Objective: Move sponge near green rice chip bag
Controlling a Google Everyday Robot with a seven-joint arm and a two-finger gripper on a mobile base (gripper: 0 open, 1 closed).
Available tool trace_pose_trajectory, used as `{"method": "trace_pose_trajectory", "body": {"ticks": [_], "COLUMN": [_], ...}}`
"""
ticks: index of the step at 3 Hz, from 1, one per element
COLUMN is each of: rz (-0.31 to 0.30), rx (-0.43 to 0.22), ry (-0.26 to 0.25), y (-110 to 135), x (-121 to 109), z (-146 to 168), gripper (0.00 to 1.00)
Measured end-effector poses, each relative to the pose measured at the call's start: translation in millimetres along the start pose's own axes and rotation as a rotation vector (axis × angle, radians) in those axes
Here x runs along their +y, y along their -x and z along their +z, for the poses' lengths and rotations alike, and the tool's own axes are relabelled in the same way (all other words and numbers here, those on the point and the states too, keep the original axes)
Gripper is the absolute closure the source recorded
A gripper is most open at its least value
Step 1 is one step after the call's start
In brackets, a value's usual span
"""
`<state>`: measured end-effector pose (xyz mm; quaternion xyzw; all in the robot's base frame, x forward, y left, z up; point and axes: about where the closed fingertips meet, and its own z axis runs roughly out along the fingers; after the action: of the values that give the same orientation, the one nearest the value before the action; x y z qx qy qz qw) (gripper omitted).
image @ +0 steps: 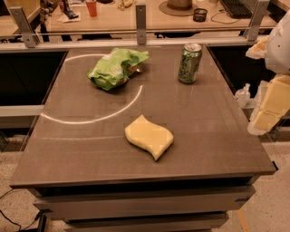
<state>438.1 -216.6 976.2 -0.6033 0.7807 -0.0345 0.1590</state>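
Observation:
The sponge (148, 136) is a pale-yellow wavy slab lying flat on the dark table (81, 145), in the front middle. The green rice chip bag (117, 68) is a crumpled bright-green bag at the back left of the table, well apart from the sponge. My gripper (268, 111) is at the right edge of the view, off the table's right side and above floor level, far to the right of the sponge. It holds nothing that I can see.
A green soda can (189, 63) stands upright at the back right of the table. A railing (140, 36) runs behind the table, with a cluttered desk (136, 13) beyond it. A small bottle (243, 94) sits right of the table.

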Motion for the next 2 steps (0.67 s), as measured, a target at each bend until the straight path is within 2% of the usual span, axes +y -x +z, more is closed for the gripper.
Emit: {"method": "trace_pose_trajectory", "body": {"ticks": [1, 2], "rz": [0.000, 0.085], "rx": [0.000, -0.016], "ry": [0.000, 0.010], "y": [0.0, -0.6], "x": [0.0, 8.7], "z": [0.0, -6.2], "gripper": [0.00, 0.00]}}
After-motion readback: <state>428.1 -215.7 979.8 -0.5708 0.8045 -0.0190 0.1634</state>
